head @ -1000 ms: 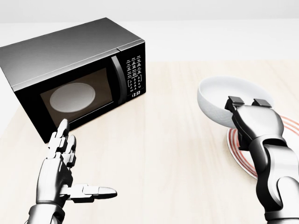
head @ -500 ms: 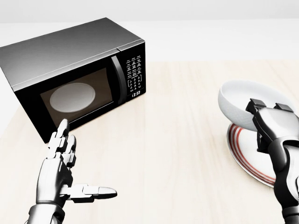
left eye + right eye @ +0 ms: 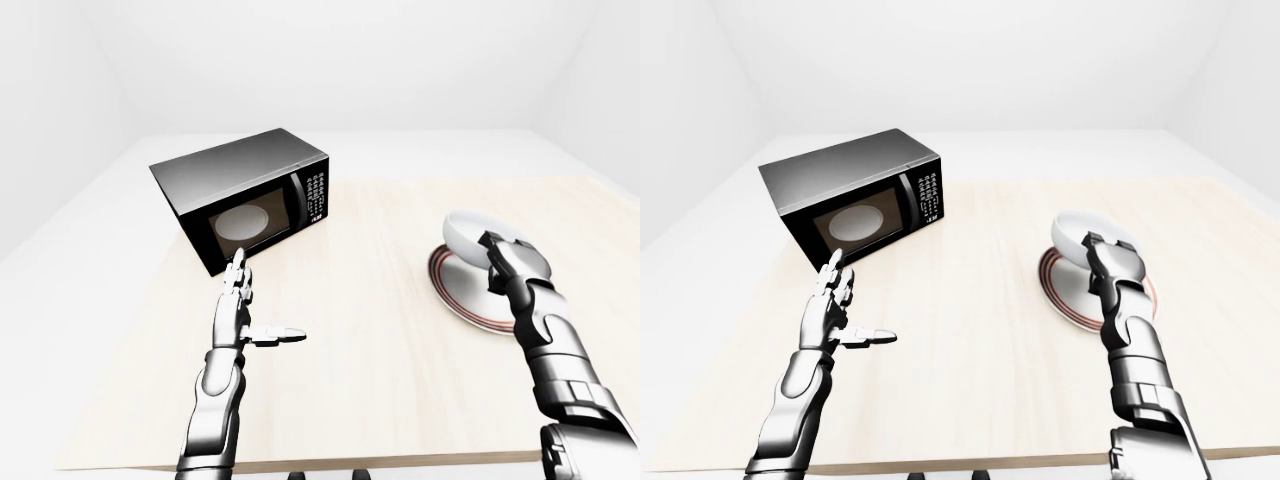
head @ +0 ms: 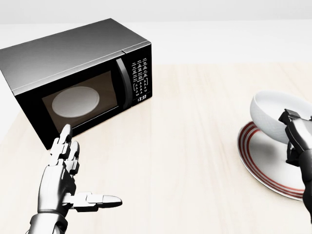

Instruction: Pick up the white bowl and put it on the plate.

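Two hands show in the left-eye view. The left hand hangs over the table below the microwave, fingers straight and spread, thumb stuck out to the right, holding nothing. The right hand grips the near rim of the bowl, which sits tilted over the upper part of the plate, a white dish with red rings; whether bowl and plate touch cannot be told here.

In the head view the microwave fills the upper left, its door shut, a pale round turntable seen through the glass. The clock on its panel reads 13:33; the button labels above are too small to read. The bowl lies at the right edge, tipped with its opening toward the upper right, over the plate's top rim. The right hand's fingers hook over its rim, partly cut off by the frame.

The right-eye view shows the same layout, the bowl clasped above the plate and well apart from the microwave.
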Available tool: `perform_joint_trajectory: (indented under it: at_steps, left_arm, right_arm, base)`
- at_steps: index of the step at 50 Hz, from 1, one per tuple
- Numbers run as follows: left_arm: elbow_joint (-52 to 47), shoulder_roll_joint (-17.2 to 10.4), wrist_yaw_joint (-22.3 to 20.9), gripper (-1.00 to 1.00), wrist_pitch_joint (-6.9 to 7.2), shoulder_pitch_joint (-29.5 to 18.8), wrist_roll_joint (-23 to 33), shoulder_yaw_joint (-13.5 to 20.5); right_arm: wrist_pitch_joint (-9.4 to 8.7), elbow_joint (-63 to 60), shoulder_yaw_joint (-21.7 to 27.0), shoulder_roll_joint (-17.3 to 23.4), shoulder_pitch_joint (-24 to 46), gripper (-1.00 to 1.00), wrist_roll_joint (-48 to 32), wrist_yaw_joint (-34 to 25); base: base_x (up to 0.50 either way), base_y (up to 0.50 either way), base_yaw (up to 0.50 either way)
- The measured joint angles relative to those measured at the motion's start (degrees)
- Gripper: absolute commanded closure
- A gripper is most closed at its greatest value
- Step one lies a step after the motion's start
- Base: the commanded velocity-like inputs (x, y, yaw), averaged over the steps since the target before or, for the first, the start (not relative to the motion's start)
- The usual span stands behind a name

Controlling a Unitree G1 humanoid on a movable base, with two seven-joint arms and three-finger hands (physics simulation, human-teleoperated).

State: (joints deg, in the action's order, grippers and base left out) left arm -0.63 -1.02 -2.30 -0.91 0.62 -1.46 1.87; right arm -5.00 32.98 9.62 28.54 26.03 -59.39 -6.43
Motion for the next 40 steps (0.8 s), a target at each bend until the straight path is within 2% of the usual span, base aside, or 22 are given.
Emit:
perform_joint_trajectory:
  at_steps: [19, 40]
  left_arm:
    - [0.0, 0.0, 0.0, -1.00, 0.00, 0.0, 0.0, 0.0]
    - [0.0, 0.0, 0.0, -1.00, 0.00, 0.0, 0.0, 0.0]
  right_arm:
    - [0.00, 16.3, -1.1, 4.4, 3.9, 1.00, 6.4, 8.2]
    - [0.00, 25.5, -3.3, 5.8, 6.8, 1.00, 9.6, 12.9]
  base:
    - [0.00, 0.00, 0.00]
    - [0.00, 0.00, 0.00]
